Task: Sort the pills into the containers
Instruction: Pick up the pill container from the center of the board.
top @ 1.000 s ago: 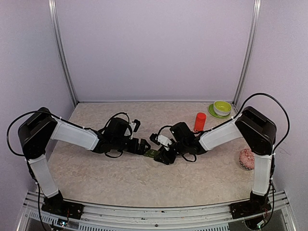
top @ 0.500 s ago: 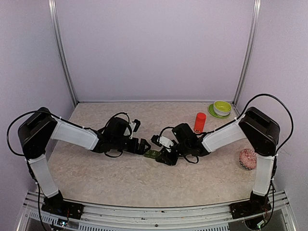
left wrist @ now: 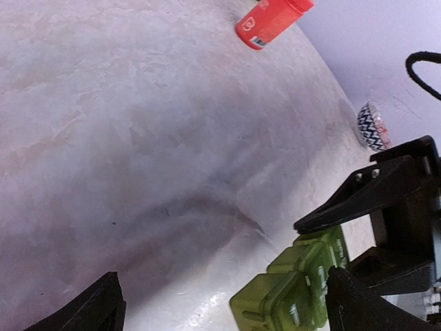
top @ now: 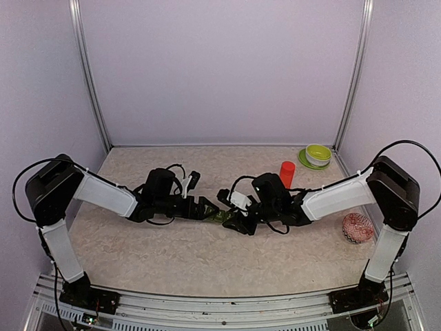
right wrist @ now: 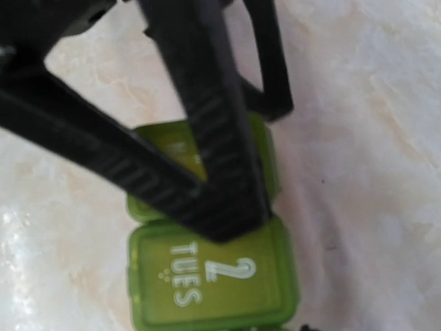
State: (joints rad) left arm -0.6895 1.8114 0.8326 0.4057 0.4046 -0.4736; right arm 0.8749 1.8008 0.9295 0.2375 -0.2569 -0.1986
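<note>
Left gripper [top: 209,208] and right gripper [top: 234,221] nose to nose, green containers [top: 220,217] between them, red bottle [top: 287,174] beyond the right.

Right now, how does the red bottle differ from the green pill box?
Shape: the red bottle is a round cylinder; the green pill box is a row of square lidded compartments.
Pose: the red bottle stands upright and taller; the green pill box is held up at a tilt in the right gripper.
Place: the red bottle is toward the far right; the green pill box is above mid-table.
Only the red bottle rests on the table.

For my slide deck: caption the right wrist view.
Right gripper fingertips converge over the green containers, at the edge of the lid marked 2 TUES.
</note>
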